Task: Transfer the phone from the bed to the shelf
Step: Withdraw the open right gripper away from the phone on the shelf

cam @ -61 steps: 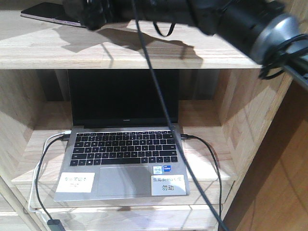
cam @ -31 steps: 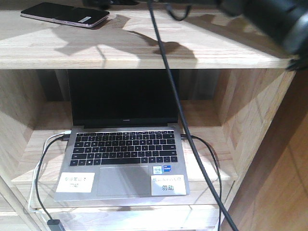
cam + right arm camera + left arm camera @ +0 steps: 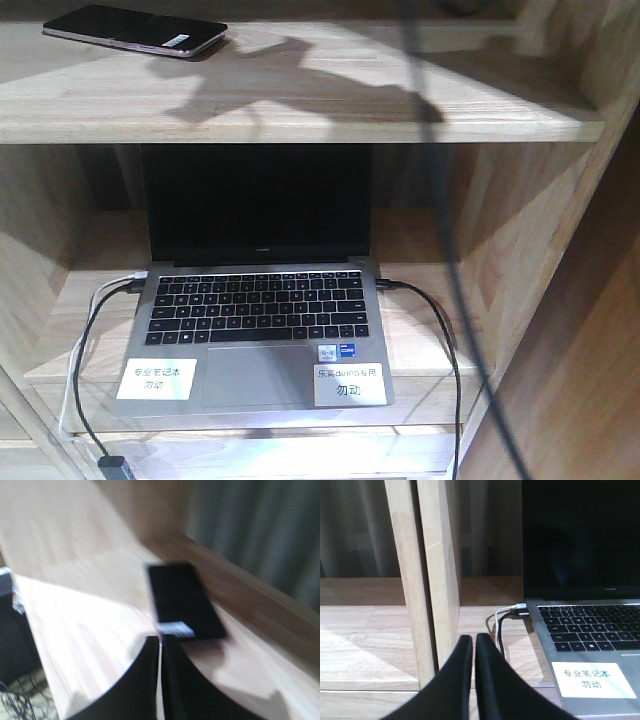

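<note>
**Black phone on the top board, both claws closed and empty**

Black and glossy, the phone (image 3: 134, 30) lies flat on the top board of the shelf (image 3: 330, 100), near its left end; the bed is out of view. Your right gripper (image 3: 160, 642) has its fingers pressed together with nothing between them, just short of the phone's stickered end, in a blurred view. The left gripper (image 3: 474, 640) is likewise closed and empty, beside an upright plank.

Judging by this, placement looks done. Draw the right arm off straight and high, clear of the phone.

Count: 1 phone, 1 laptop (image 3: 255, 340), 2 grippers.
</note>
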Motion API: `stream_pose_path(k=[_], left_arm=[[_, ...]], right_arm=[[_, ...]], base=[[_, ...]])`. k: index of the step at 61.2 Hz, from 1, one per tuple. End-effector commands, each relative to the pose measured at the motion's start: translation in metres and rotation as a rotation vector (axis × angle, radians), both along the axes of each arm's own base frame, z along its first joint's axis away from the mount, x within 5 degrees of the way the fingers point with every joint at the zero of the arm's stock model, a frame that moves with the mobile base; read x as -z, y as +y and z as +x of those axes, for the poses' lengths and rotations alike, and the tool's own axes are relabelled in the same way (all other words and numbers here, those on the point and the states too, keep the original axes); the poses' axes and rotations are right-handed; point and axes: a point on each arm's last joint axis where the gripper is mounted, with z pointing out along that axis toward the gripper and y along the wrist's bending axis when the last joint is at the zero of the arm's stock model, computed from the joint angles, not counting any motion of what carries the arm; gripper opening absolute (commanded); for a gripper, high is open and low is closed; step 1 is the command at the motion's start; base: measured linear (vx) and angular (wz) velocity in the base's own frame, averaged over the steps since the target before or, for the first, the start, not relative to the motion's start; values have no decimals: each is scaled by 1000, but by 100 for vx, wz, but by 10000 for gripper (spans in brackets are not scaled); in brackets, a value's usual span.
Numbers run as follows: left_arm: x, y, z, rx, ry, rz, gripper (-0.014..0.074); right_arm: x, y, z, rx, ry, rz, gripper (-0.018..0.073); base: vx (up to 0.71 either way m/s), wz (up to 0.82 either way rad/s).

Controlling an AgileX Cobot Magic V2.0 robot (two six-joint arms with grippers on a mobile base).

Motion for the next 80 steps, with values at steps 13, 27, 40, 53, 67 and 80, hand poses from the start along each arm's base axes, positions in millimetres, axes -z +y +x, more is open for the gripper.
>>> stream_pose_path(k=[13,27,40,53,67,80], left_arm=[[-6,1,0,-11,-77,-6,1],[-6,1,0,-11,-77,-6,1],[-6,1,0,-11,-77,-6,1],[-6,1,0,-11,-77,-6,1],[-6,1,0,-11,-77,-6,1],[-6,1,0,-11,-77,-6,1]], right_arm=[[-49,-35,-40,19,-108,54,-6],[-25,-47,-60,80,-76,65,-6],[0,-65,-98,123,-93,138,-6],[27,-83,-145,112,-92,164,-6],[48,-105,-193,140,-123,198,-6],[67,-123,-233,159,-176,231,-5]], base=[[0,0],[0,0],[0,0],[0,0],[0,0],[0,0]])
